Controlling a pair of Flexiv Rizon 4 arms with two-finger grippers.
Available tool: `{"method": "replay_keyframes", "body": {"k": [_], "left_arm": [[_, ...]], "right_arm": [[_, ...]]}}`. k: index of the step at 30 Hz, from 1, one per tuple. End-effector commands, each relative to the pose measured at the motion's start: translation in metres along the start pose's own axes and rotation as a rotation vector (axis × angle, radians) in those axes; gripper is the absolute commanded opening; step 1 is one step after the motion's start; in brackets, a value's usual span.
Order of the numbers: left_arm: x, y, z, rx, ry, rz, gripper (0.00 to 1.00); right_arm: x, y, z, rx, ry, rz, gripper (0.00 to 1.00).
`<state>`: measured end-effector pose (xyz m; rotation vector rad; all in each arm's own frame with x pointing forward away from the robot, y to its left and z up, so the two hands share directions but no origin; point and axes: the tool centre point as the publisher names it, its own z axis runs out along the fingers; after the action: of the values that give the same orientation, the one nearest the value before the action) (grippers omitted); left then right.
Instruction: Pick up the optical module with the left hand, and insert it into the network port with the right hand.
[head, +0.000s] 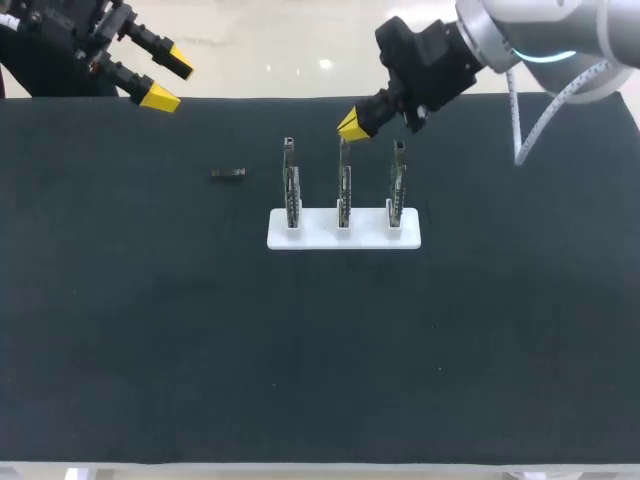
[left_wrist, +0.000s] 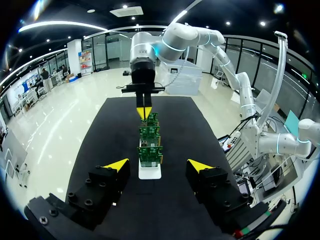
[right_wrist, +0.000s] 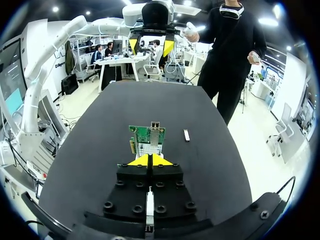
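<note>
Currently my right gripper (right_wrist: 150, 160) has its wedge-shaped yellow tips pressed together, angled down just above the middle of three upright green boards (head: 343, 190). My left gripper (left_wrist: 158, 165) hangs spread wide over the far left corner of the matte black cloth (head: 300, 350). The module (head: 228, 174), a small slim bar, lies flat left of the white slotted base (head: 315, 238).

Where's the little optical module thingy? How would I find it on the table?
Start at the white stand in the middle of the black table, with three green cards standing in it. Look past the card on the side of my left arm: the optical module lies alone on the table. It is the only small dark bar lying flat; the cards all stand upright.
</note>
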<state>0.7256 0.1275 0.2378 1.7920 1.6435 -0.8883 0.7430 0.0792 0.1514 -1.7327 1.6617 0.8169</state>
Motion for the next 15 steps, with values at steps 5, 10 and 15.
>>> {"method": "replay_keyframes", "body": {"k": [5,10,15], "left_arm": [[-0.0004,0.0005,0.0002,0.001,0.003,-0.001,1.0],[-0.0004,0.0005,0.0002,0.001,0.003,-0.001,1.0],[-0.0004,0.0005,0.0002,0.001,0.003,-0.001,1.0]], "right_arm": [[0.0055,0.0008,0.0047,-0.001,0.001,0.004,0.0],[0.0085,0.0008,0.0071,0.002,0.003,0.0,0.0],[0.0046,0.0018,0.0038,-0.001,0.006,0.001,0.0]]}}
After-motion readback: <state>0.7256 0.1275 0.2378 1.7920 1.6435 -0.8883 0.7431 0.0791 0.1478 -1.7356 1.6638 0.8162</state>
